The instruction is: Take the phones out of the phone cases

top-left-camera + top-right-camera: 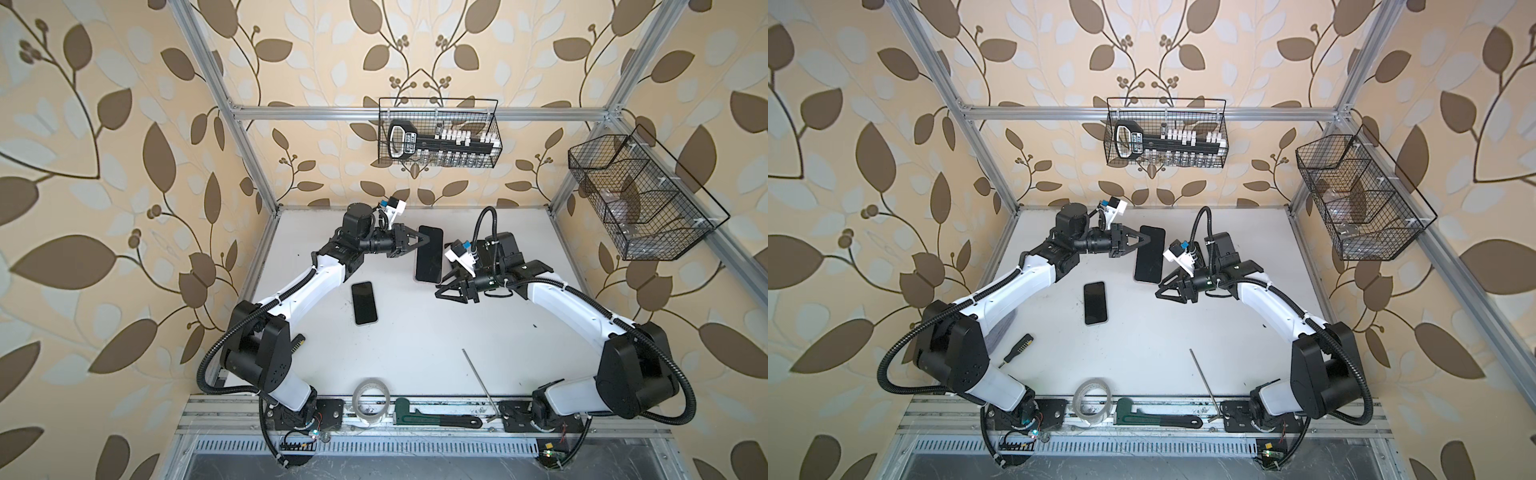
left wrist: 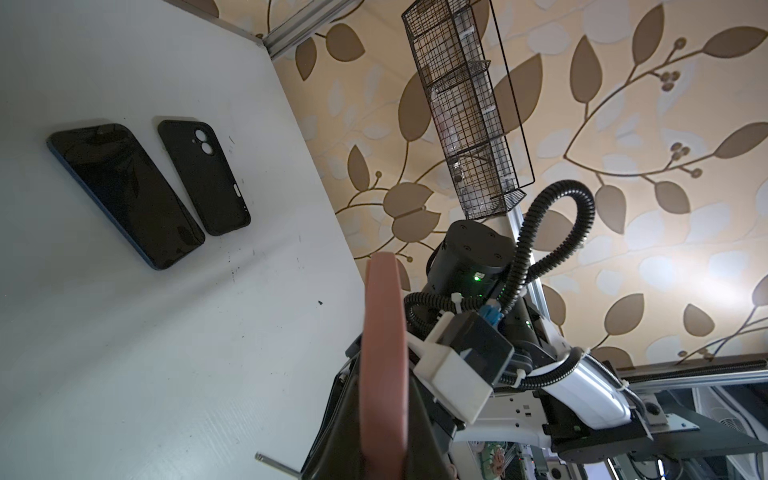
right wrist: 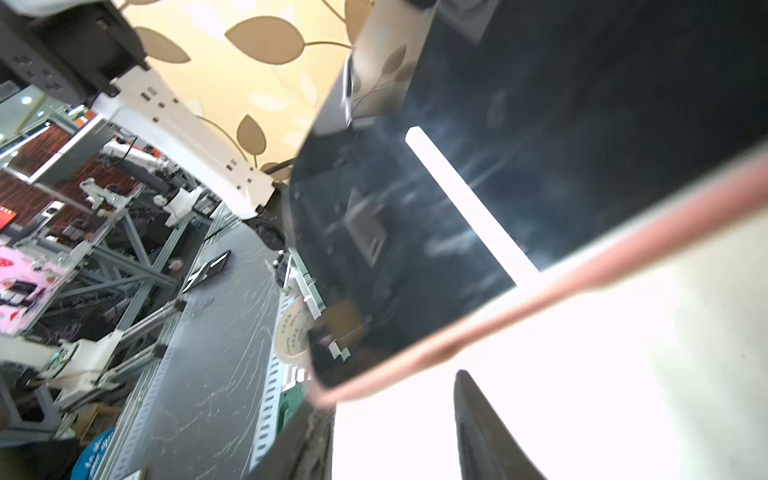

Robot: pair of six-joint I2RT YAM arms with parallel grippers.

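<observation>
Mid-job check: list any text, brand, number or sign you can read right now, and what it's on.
Nothing is legible enough to quote.
On the socket rail label: white lettering, too blurred to read.
On the tape roll: red print, too small to read.
On the blue round object: white characters, blurred.
On the held phone and the table phone: dark screens, no text.
</observation>
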